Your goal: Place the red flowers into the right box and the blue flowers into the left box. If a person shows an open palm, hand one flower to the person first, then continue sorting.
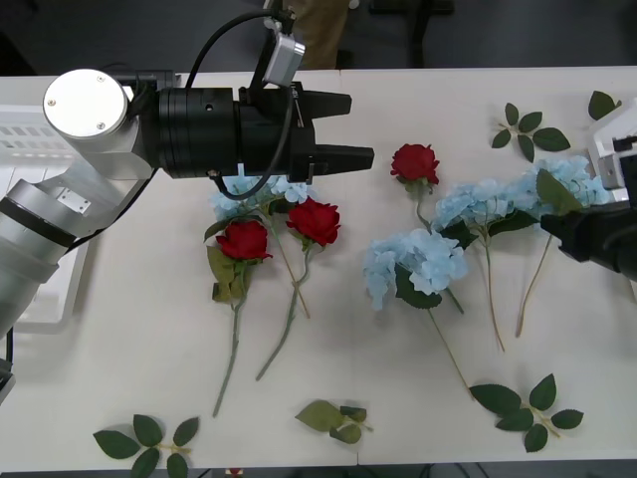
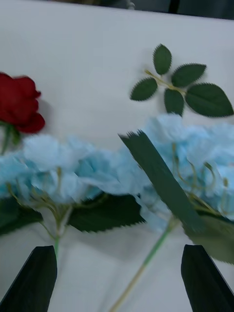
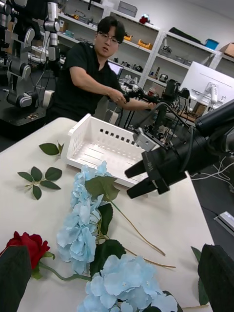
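Even, bright overhead light falls on my white surface point(image 1: 398, 139), and the shadows under the red flowers point(image 1: 317, 221) are soft and short. My front view is crisp. My right wrist view is blurred: the blue flowers point(image 2: 97, 170) and a leaf point(image 2: 161, 180) smear out of focus. My left wrist view stays sharp, its lit shelves slightly tilted

surface point(image 1: 119, 358): plain white, I see it's pretty cluttered
red flowers point(image 1: 315, 220): three, lying flat
blue flowers point(image 1: 418, 261): several, spread mid-right
leaf sprigs point(image 1: 525, 404): loose around edges
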Motion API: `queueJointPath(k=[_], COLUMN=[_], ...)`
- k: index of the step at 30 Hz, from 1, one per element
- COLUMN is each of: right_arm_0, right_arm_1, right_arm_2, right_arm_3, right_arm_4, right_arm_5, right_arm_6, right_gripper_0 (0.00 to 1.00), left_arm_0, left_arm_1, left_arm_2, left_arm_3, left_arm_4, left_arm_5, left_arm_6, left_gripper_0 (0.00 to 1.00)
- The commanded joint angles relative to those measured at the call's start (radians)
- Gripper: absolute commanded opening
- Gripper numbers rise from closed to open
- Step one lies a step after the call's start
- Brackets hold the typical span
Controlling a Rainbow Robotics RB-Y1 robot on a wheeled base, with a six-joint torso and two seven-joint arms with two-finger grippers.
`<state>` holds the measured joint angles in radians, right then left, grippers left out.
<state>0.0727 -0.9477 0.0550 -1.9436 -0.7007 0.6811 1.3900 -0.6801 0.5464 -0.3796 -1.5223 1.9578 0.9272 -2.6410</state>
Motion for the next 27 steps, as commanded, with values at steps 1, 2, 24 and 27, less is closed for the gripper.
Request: queueJointPath(k=[1,2,24,27], right_arm_0=[0.082,0.085,-0.251,-0.267], right_arm_1=[-0.002,0.010,0.290,0.297], right_arm_2=[-0.080,-0.087,-0.026,-0.015], right_arm_3=[0.031,0.049,0.402,0.431], right_arm_4=[-0.002,0.013,0.066,0.069], right_arm_5=[-0.011,-0.011,0.084,0.084], right_arm_6=[0.055,0.058,0.081,0.092], right_gripper_0=[0.74,0.74,0.74,0.74], left_arm_0=[0.008,0.008,-0.024,0.024], left_arm_1=[0.049,0.069,0.330,0.307], left_arm_2=[-0.005,-0.007,-0.007,-0.009], left_arm_3=[-0.004,-0.004,-0.090,-0.139], left_arm_4=[-0.020,-0.045,-0.708,-0.835], left_arm_5=[-0.005,0.002,0.621,0.651], left_arm_6=[0.044,0.085,1.170,1.270], left_gripper_0=[1.00,1.00,1.00,1.00])
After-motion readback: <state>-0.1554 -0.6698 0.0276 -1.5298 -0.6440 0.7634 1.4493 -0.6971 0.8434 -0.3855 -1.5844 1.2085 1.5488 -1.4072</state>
